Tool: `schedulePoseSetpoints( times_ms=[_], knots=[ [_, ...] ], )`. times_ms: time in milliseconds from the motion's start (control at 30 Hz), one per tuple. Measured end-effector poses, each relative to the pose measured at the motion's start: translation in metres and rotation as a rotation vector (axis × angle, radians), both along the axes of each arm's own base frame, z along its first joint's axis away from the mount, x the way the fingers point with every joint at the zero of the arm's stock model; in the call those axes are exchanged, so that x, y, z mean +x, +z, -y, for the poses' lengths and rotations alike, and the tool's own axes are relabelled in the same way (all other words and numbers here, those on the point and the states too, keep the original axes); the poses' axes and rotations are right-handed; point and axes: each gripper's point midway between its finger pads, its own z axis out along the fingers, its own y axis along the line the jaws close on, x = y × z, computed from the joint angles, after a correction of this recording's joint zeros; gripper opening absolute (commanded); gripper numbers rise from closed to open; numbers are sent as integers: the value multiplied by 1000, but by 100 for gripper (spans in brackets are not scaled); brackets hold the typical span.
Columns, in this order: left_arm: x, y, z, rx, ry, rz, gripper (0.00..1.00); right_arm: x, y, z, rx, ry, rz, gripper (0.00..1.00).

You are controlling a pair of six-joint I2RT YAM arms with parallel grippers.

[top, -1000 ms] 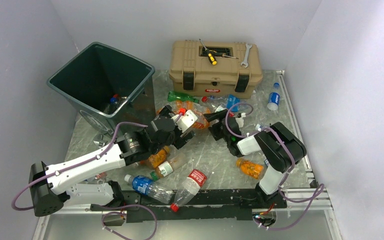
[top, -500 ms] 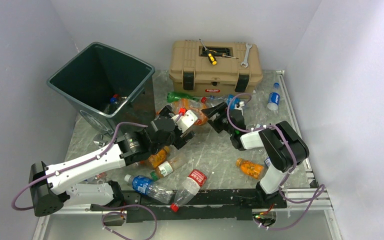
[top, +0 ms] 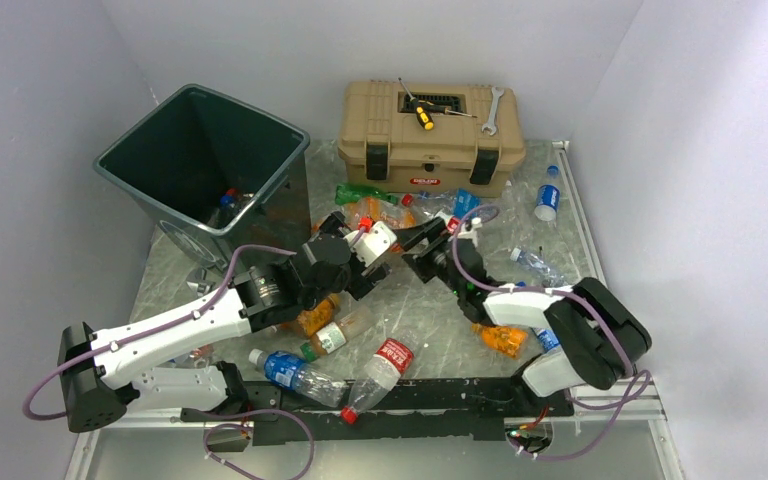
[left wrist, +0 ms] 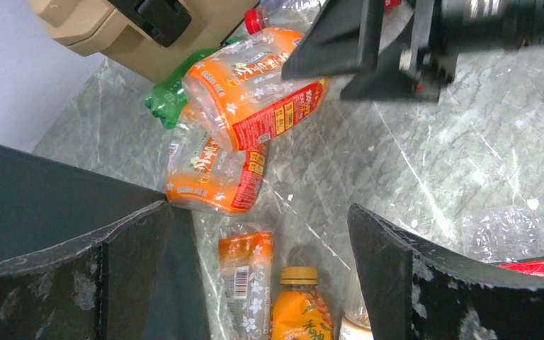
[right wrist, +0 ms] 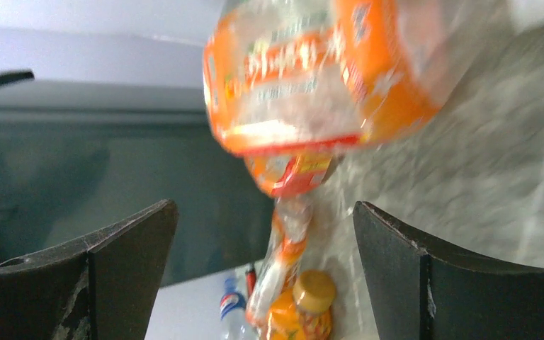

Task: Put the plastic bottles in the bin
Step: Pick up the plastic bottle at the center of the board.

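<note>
Two grippers meet mid-table, jaws on both spread wide, nothing held. Tips of left gripper (top: pixel 363 248) and right gripper (top: pixel 422 243) sit close together. Crushed orange bottles (top: pixel 378 212) lie just beyond them, near toolbox (top: pixel 430 150). More bottles (top: pixel 285 368) lie scattered on table (top: pixel 430 310), along near edge and far right. Bin (top: pixel 200 140) stands far left, a couple of bottles inside.

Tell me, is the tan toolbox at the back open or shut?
Shut. The toolbox has its lid down flat, and a screwdriver and a wrench lie on top of it.
</note>
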Motion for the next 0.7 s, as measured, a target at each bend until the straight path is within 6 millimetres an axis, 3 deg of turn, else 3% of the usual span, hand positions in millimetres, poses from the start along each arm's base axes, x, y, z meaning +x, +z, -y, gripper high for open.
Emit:
schedulePoseSetpoints(
  times_ms=[133, 267, 467, 700],
  knots=[
    [0, 0, 0, -3, 3, -1, 100, -21, -11, -35, 65, 22, -57, 100],
    [1, 1, -1, -1, 11, 6, 100, -29, -33, -47, 84, -60, -133, 100],
    [0, 1, 0, -13, 18, 16, 99, -2, -30, -48, 170, -220, -142, 100],
    [0, 7, -4, -38, 31, 38, 100, 21, -52, -48, 224, -342, -192, 100]
  ],
)
